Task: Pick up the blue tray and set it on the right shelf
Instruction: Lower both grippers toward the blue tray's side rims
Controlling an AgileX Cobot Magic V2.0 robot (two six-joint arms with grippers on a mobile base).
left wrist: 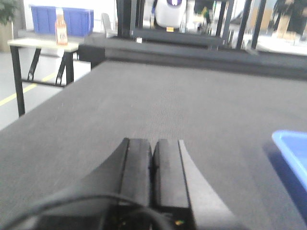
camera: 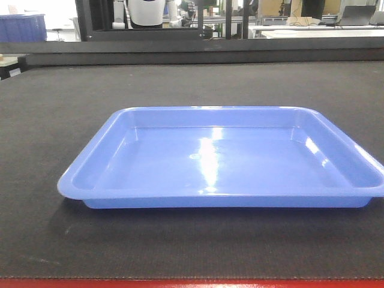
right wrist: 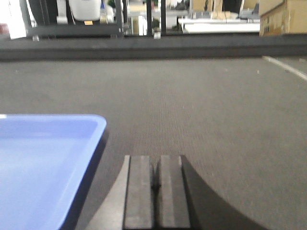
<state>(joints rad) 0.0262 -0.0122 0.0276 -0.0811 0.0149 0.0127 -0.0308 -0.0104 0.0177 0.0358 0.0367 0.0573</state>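
Observation:
The blue tray [camera: 222, 159] lies flat and empty on the dark grey mat, filling the middle of the front view. Its left rim [left wrist: 292, 148] shows at the right edge of the left wrist view, and its right part [right wrist: 43, 158] fills the lower left of the right wrist view. My left gripper [left wrist: 153, 143] is shut with nothing in it, hovering over bare mat to the left of the tray. Just right of the tray's rim, my right gripper [right wrist: 155, 160] is likewise shut and empty. The right shelf is out of view. Neither gripper shows in the front view.
The mat-covered table [camera: 72, 108] has a red front edge [camera: 192, 283]. A small side table [left wrist: 43, 45] with an orange bottle [left wrist: 61, 28] and a dark blue bin [left wrist: 62, 20] stands far left. Cardboard boxes [right wrist: 283, 17] sit far right.

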